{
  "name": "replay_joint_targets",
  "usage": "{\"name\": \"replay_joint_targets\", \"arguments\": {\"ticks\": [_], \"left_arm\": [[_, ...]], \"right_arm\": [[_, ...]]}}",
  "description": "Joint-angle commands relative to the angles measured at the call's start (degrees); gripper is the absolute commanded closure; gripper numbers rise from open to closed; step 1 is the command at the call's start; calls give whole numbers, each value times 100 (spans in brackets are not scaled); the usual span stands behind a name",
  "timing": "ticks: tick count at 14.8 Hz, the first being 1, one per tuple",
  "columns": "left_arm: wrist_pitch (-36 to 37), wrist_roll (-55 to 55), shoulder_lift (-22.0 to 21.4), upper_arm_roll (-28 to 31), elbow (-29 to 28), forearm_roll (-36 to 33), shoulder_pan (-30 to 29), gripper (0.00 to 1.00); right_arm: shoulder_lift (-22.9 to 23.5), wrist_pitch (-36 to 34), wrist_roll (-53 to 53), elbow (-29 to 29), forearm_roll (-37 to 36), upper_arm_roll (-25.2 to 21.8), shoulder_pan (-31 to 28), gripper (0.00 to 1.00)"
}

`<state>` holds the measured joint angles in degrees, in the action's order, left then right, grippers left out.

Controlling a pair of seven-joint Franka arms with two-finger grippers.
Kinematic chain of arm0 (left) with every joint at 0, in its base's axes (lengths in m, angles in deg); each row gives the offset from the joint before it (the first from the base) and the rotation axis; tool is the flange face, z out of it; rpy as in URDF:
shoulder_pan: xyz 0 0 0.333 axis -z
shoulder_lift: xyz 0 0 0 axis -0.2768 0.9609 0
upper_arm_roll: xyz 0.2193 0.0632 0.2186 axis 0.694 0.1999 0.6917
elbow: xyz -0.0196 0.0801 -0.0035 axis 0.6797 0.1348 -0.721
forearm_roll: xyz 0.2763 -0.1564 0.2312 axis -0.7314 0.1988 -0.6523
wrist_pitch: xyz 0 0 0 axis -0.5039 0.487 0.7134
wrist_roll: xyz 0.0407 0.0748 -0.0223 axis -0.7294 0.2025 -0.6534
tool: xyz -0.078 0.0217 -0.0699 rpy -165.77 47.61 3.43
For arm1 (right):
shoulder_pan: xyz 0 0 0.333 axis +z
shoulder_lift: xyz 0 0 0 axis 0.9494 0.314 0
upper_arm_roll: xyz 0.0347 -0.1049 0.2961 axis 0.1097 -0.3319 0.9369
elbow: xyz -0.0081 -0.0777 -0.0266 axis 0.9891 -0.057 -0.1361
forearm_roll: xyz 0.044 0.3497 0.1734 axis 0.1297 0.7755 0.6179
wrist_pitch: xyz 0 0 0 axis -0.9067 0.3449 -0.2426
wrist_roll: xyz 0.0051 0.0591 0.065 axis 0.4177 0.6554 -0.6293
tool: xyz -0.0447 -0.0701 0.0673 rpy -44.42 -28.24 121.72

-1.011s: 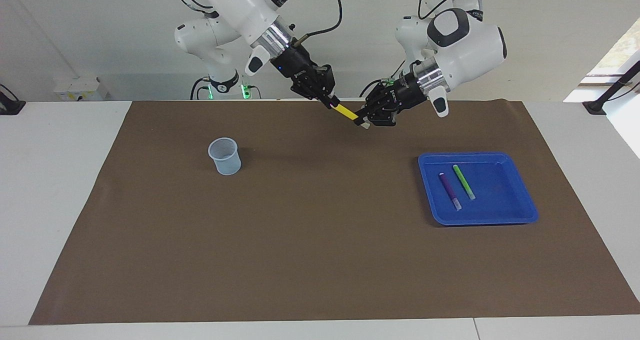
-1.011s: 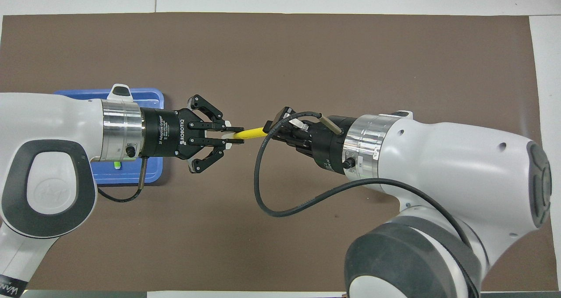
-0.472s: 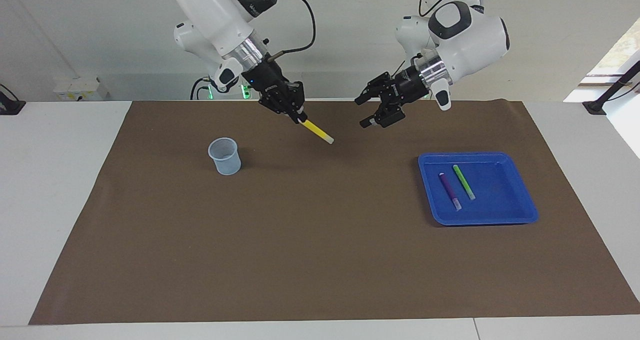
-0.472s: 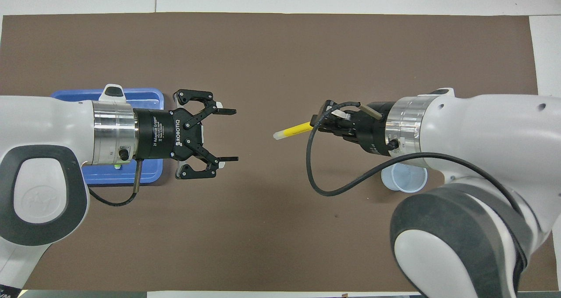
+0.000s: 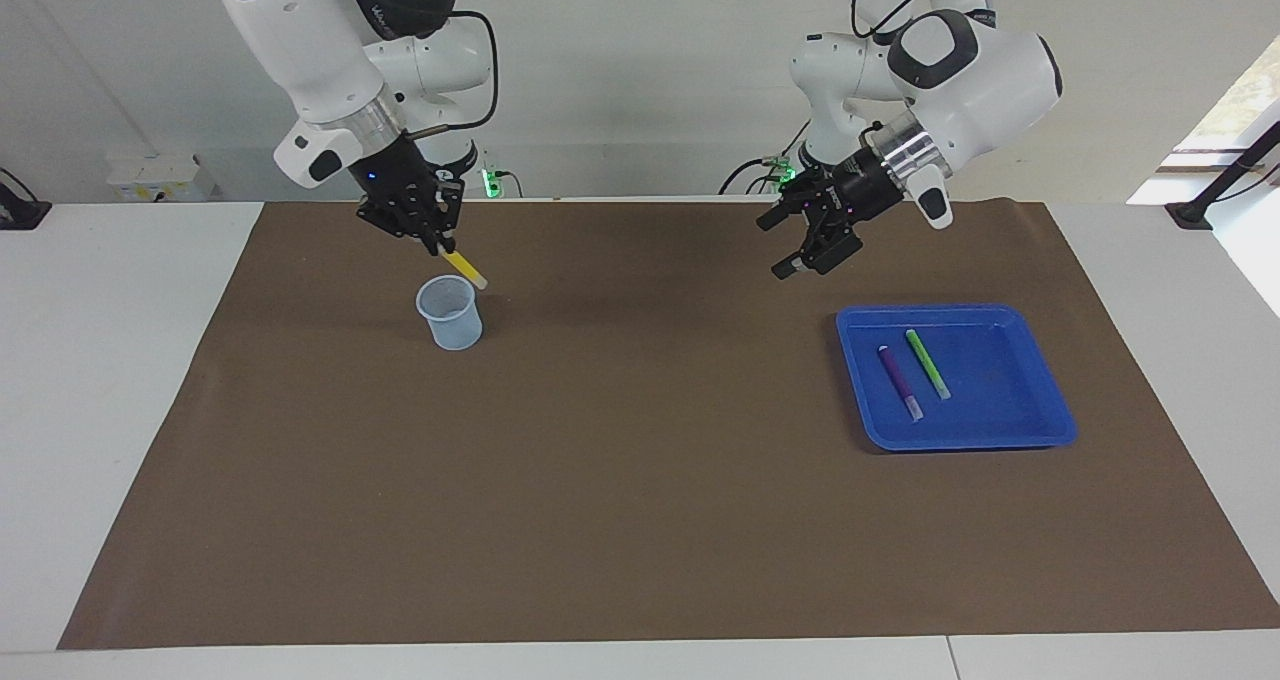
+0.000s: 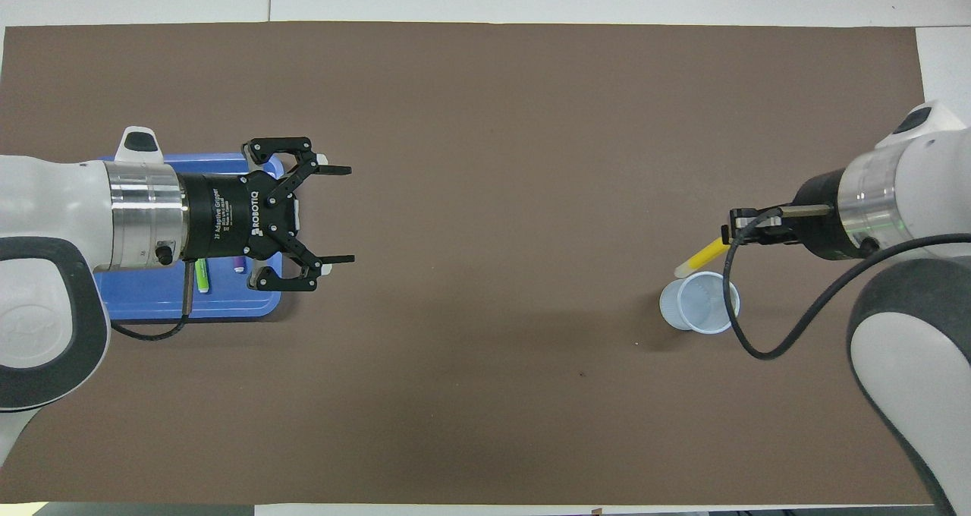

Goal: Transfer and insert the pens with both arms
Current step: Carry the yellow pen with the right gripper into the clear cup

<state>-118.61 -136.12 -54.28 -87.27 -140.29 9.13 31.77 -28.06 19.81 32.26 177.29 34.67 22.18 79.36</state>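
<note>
My right gripper point(image 5: 437, 241) is shut on the yellow pen point(image 5: 464, 266). It holds the pen slanted, pale tip down, just above the rim of the clear plastic cup point(image 5: 449, 312). In the overhead view the right gripper point(image 6: 737, 233) holds the yellow pen point(image 6: 702, 256) with its tip beside the cup point(image 6: 699, 303). My left gripper point(image 5: 787, 249) is open and empty in the air over the mat beside the blue tray point(image 5: 955, 311). The green pen point(image 5: 928, 364) and the purple pen point(image 5: 900, 381) lie in the tray. In the overhead view my left gripper point(image 6: 345, 214) partly hides the tray point(image 6: 190, 311).
A brown mat point(image 5: 640, 500) covers most of the white table. My two white arms with green lights point(image 5: 487, 182) stand at the robots' end of the table.
The left gripper opened and let go of the yellow pen, then drew back toward the tray. The right gripper carried the pen from the mat's middle to above the cup.
</note>
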Motion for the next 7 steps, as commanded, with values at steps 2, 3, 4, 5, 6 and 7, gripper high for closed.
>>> {"name": "replay_joint_targets", "arguments": {"ticks": [2,3,4,5,6,7], "left_arm": [[151,725,-23,1,-359,-999,-259,0],[239,1146,-5,1,-403,-1114,-373,0],[292,1655,30,1,-465,-1315,-505,0],[267,2165,117,1,-570,-1656,-549,0],[223,2605,179,1,-614,-1999,-628,0],[205,3010,310,1,-615,-2211,-847,0]], "right_arm": [[-233,-68,714,390,-445,73,-343,89],[-242,-24,750,479,-445,73,-378,89],[-260,38,733,549,-445,73,-379,89],[-286,143,724,637,-445,82,-361,89],[-330,257,715,734,-445,82,-352,89],[-356,397,706,822,-445,82,-335,89]]}}
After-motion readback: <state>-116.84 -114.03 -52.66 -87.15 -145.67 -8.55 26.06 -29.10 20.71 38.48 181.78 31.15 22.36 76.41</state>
